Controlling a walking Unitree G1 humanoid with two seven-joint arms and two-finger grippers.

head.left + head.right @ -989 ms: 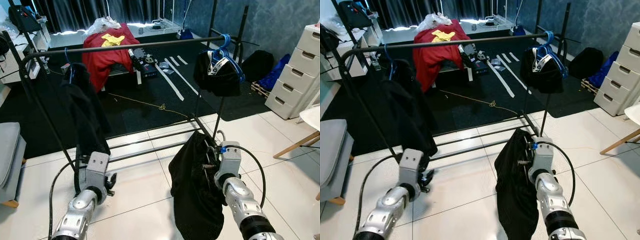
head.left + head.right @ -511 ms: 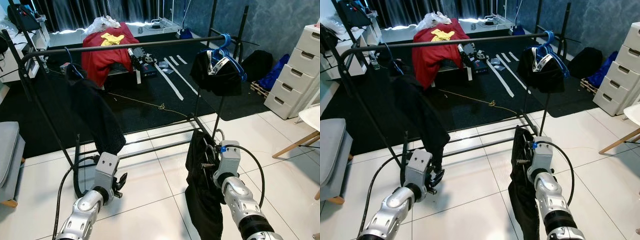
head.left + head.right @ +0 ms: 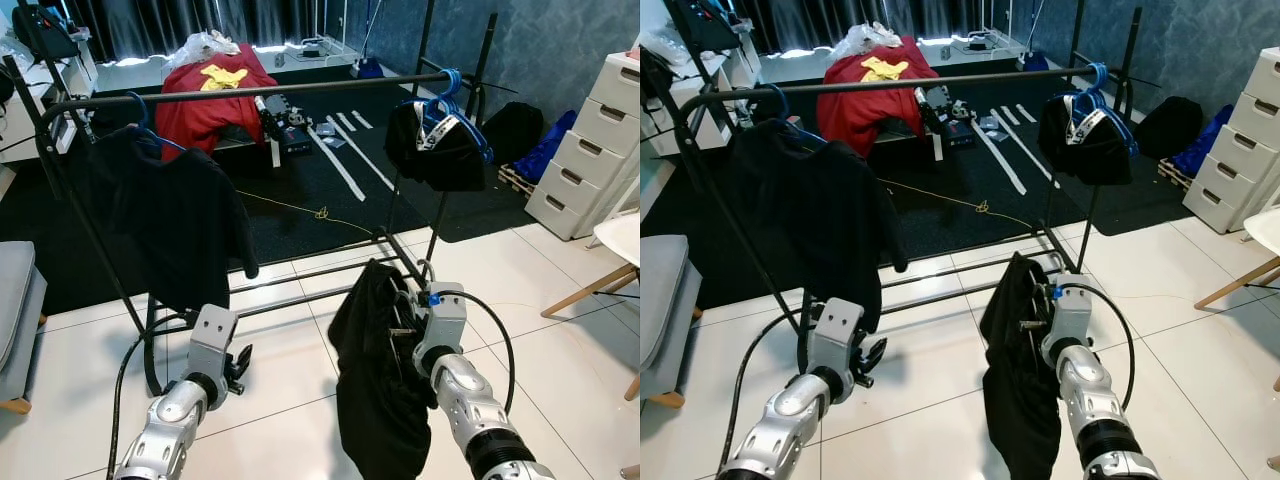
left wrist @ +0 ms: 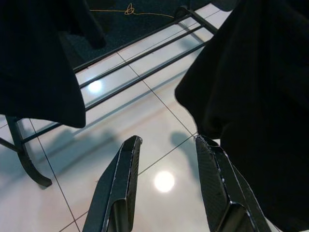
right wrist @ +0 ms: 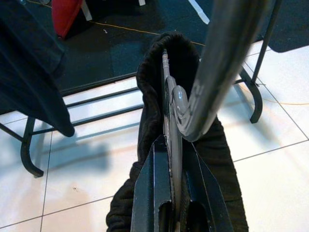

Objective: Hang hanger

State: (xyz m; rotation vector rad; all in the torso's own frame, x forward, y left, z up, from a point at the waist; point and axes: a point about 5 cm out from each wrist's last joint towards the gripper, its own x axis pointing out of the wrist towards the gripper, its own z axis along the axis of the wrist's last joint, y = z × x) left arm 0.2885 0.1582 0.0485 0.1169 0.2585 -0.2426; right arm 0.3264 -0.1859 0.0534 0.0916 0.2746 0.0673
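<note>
— Looking past the clothes rack (image 3: 250, 92), where's the hanger (image 5: 172, 121)?
— In front of its lower bars, low over the white floor (image 3: 290, 400), a black garment (image 3: 375, 385) draped on it, the right end effector (image 5: 174, 159) pinching its metal neck.
— And the left end effector (image 4: 166, 181)?
— Fingers spread, holding nothing, just below the black shirt (image 3: 165, 215) hanging on the rack's left end.

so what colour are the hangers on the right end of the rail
Blue hangers, hooked over the rail; clearest in the left eye view.
</note>
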